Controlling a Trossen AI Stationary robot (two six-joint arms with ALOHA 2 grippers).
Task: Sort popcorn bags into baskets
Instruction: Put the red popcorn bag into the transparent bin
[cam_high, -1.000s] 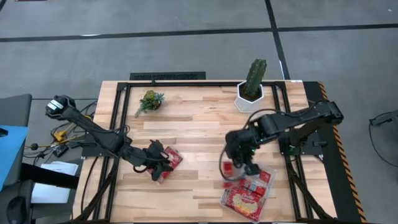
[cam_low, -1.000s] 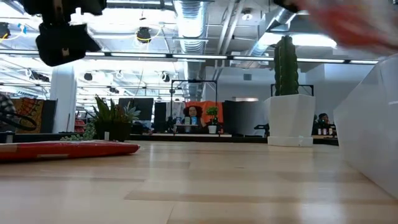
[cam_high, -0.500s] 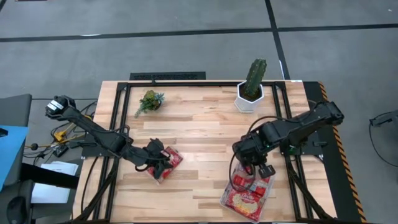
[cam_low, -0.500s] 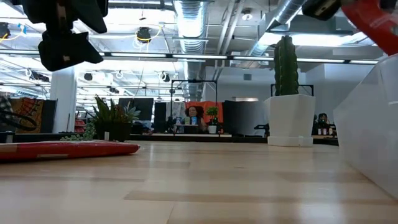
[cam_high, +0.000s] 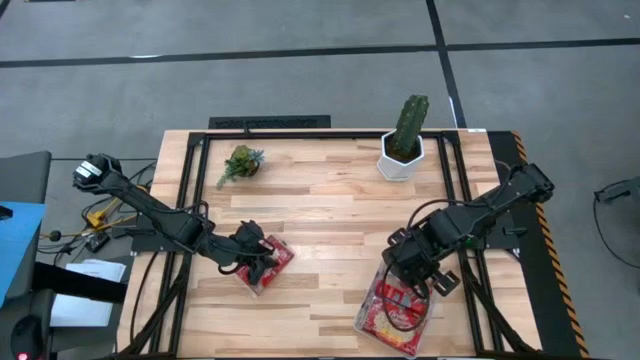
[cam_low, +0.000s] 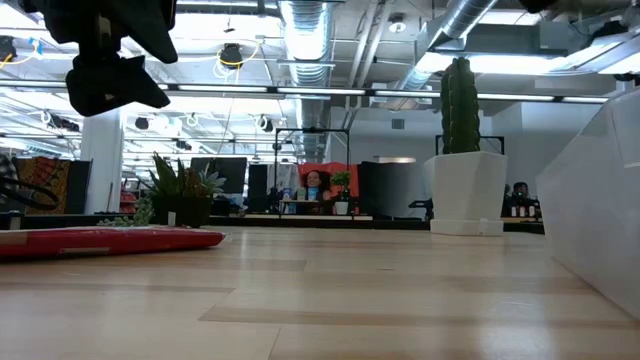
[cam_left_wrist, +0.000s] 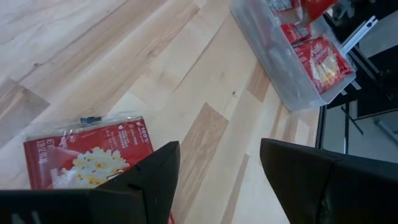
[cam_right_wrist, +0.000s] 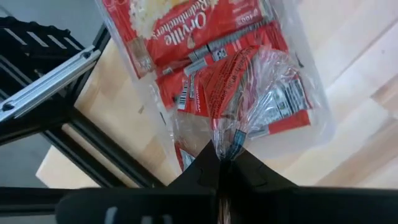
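A red popcorn bag (cam_high: 274, 256) with a yellow popcorn picture lies flat on the table at the near left; it also shows in the left wrist view (cam_left_wrist: 87, 155) and the low view (cam_low: 110, 240). My left gripper (cam_high: 256, 270) hovers open just above it (cam_left_wrist: 217, 180). My right gripper (cam_high: 418, 284) is shut on another red bag (cam_right_wrist: 249, 93) over the clear tray (cam_high: 362, 322), which holds several bags (cam_high: 392, 322). My right gripper pinches the bag's crimped clear end (cam_right_wrist: 229, 147) between its two shut fingers, coming from above and pointing down. The bag hangs below the fingers over the tray, bunched at the hold. Whether its lower end rests on the bags beneath cannot be told.
A white hexagonal cactus pot (cam_high: 402, 152) stands at the far right and a small green plant (cam_high: 240, 162) at the far left. Bare wood lies between the two arms. The tray's wall (cam_low: 600, 200) rises at the right of the low view.
My right gripper has carried its bag toward the table's right and near edges, from beside the tray's left side to over the tray, staying shut.
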